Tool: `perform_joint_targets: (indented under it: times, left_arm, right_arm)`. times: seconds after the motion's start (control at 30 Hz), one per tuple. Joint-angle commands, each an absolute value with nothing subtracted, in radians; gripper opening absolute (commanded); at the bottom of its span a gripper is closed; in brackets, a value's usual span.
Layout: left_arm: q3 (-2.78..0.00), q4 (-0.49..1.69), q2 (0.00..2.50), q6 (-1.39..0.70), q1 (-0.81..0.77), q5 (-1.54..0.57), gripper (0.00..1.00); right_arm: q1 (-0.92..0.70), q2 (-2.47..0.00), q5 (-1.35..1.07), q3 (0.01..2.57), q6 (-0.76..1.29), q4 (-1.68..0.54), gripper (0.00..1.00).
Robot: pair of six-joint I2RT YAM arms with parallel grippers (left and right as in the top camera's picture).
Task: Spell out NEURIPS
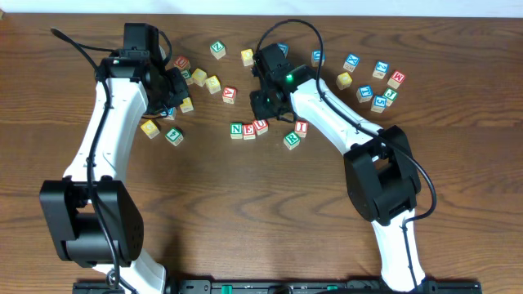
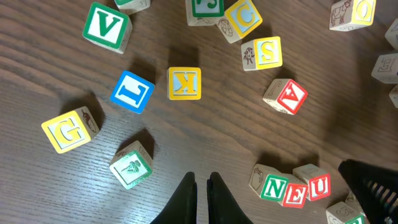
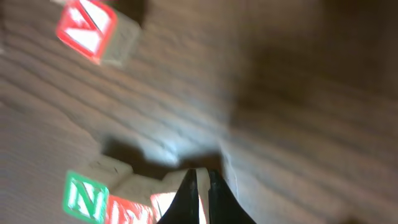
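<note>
Hovering clenched and empty over the N-E-U row (image 1: pixel 249 129) at mid-table (image 1: pixel 245 212), the right gripper (image 3: pixel 203 174) is seemingly settling U; the left gripper (image 2: pixel 202 179), likewise pinched empty, is waiting. Next: finding an R cube.

Overhead view is lit evenly and kept pretty sharp, with only soft shadows thrown onto the table (image 1: pixel 245 212). Left wrist view is crisp too, and the wood grain is clearly resolved. Right wrist view is badly smeared: the N cube (image 3: pixel 81 198) is barely readable, and the upper right is swallowed by dark shadow.
</note>
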State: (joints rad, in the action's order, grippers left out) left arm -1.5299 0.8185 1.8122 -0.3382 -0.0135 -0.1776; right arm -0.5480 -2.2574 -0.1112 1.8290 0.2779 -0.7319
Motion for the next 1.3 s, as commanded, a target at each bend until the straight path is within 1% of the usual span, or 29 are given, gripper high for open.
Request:
perform_joint_targets:
  times: [0.0,0.73,1.27]
  left_arm:
    - [-1.522,0.817,1.819,-0.322,-0.012,-0.164,0.08]
    - [-1.522,0.817,1.826,-0.322,-0.012,-0.165,0.08]
    - [-1.522,0.817,1.826,-0.322,-0.012,-0.165,0.08]
  right_arm:
    - [-0.553,-2.238,-0.103,1.827,0.246,-0.695,0.02]
    - [-0.575,-2.327,-0.096,1.823,0.250,-0.689,0.01]
    - [-0.578,-2.329,-0.096,1.823,0.266,-0.725,0.01]
